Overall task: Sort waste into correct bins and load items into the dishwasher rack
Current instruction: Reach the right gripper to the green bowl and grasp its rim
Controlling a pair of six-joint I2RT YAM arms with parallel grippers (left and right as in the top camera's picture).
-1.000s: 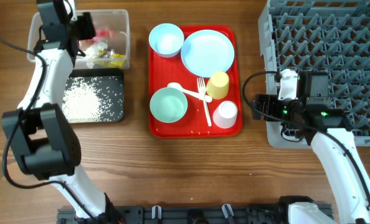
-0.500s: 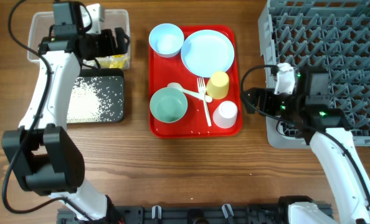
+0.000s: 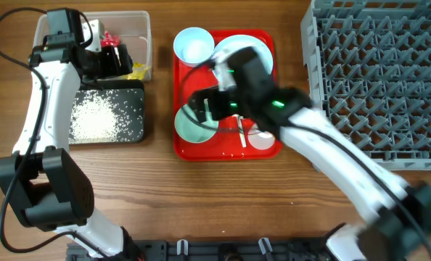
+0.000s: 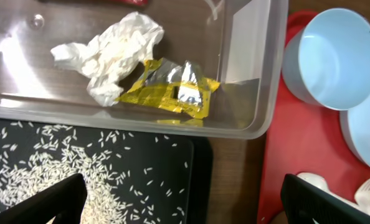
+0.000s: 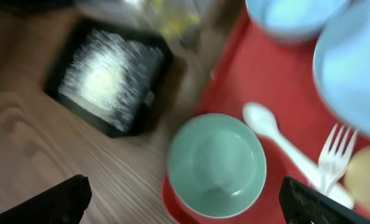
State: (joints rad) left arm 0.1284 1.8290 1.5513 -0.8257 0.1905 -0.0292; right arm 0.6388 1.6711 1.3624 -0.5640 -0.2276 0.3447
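Two pieces of waste, a white crumpled wrapper (image 4: pixel 110 56) and a yellow wrapper (image 4: pixel 172 90), lie in the clear tub (image 4: pixel 260 74), one of the bins. Rice grains (image 4: pixel 66 180) cover the black tray (image 3: pixel 139 127). My left gripper (image 3: pixel 128 59) (image 4: pixel 185 208) hangs open and empty over the tub's near wall. Over the red tray, my right gripper (image 3: pixel 199 109) (image 5: pixel 185 205) is open above the greenish-blue bowl (image 5: pixel 216 165) (image 3: pixel 190 129), empty. Beside that bowl lie the white spoon (image 5: pixel 278 140) and fork (image 5: pixel 334 155). Another blue bowl (image 3: pixel 194 45) and the plate (image 3: pixel 257 45) sit behind. The arm hides the yellow cup in the overhead view.
The grey dishwasher rack (image 3: pixel 382 72) fills the right side. The red tray (image 3: pixel 181 148) lies between it and the bins. A pink cup (image 3: pixel 265 139) shows partly under my right arm. A red wrapper (image 3: pixel 112 36) lies in the tub's far end.
My right arm has swung left from the rack's edge to above the red tray's front bowl. My left gripper has shifted a little over the tub.
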